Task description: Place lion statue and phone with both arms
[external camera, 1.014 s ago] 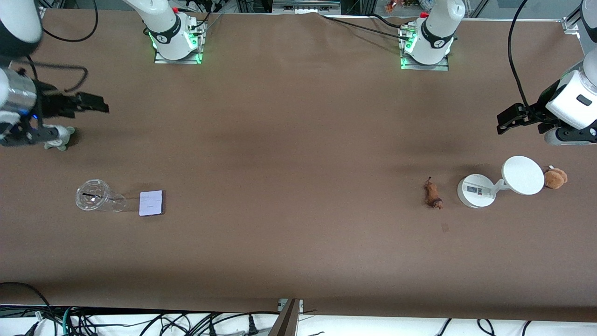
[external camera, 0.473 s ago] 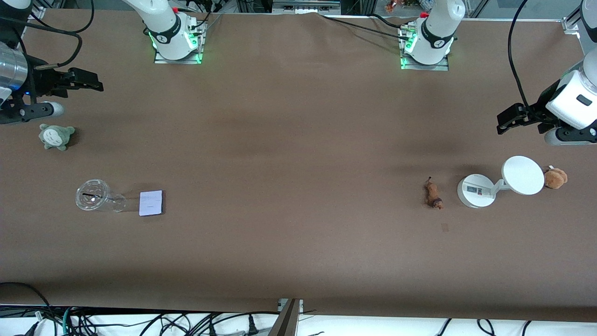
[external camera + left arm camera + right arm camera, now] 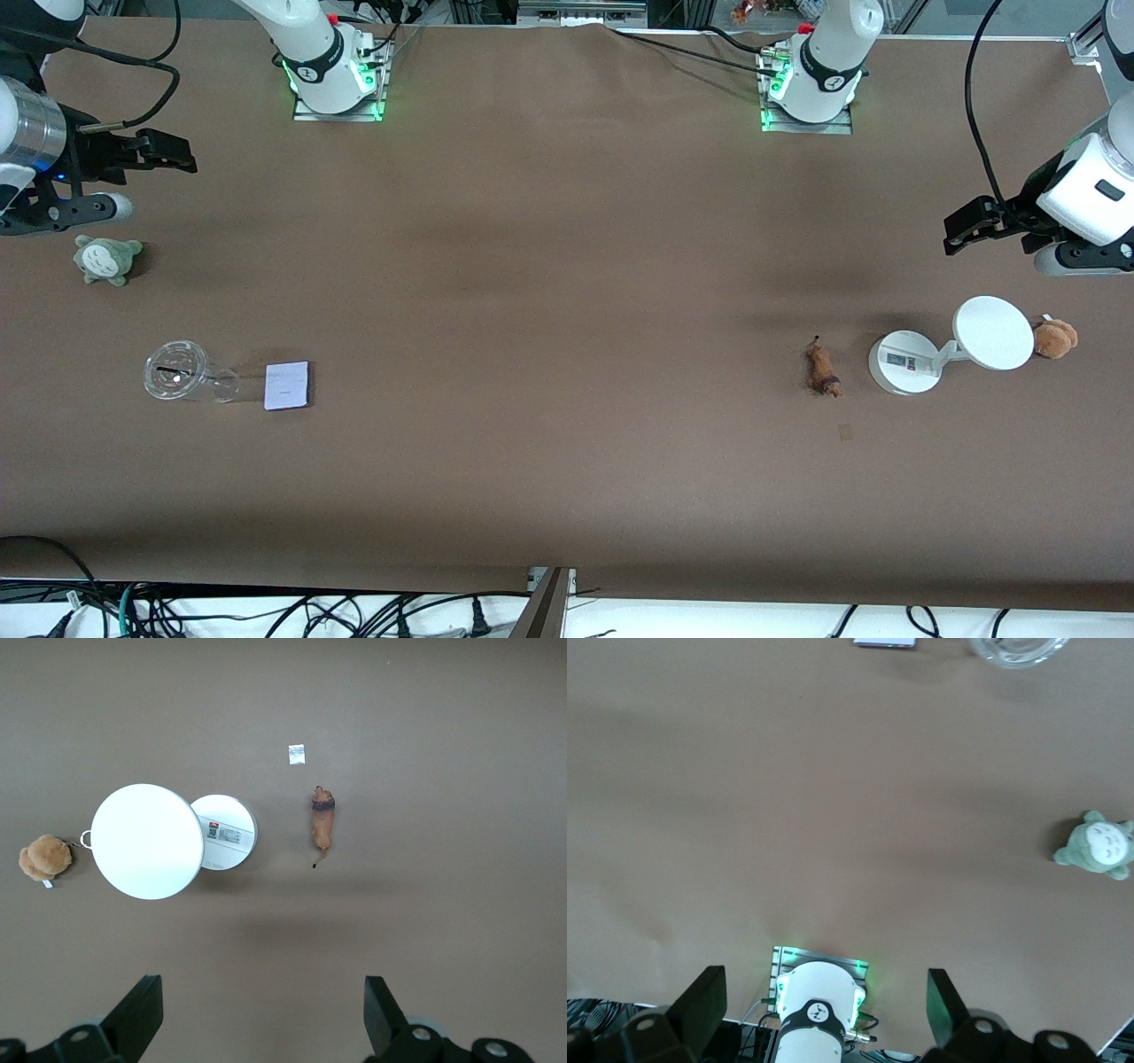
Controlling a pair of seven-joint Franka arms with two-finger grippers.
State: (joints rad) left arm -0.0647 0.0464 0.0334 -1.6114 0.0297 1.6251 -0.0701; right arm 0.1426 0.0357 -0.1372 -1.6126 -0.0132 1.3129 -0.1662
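Observation:
The lion statue (image 3: 822, 369), a slim brown figurine with a dark end, lies on the table toward the left arm's end, beside the white stand. It also shows in the left wrist view (image 3: 323, 819). The phone (image 3: 287, 385), a pale lavender-white rectangle, lies flat toward the right arm's end, beside a clear cup. Its edge shows in the right wrist view (image 3: 884, 641). My left gripper (image 3: 952, 232) is open and empty over bare table at the left arm's end (image 3: 263, 1005). My right gripper (image 3: 188, 155) is open and empty over bare table at the right arm's end (image 3: 824, 1001).
A white round-based stand with a disc (image 3: 992, 332) and a brown plush toy (image 3: 1054, 338) sit beside the lion. A clear plastic cup (image 3: 182, 374) lies beside the phone. A grey-green plush (image 3: 106, 259) sits under the right arm. A small patch (image 3: 845, 432) marks the table near the lion.
My right gripper has moved off the grey-green plush toward the robots' side of the table, uncovering the plush. The left arm has not moved.

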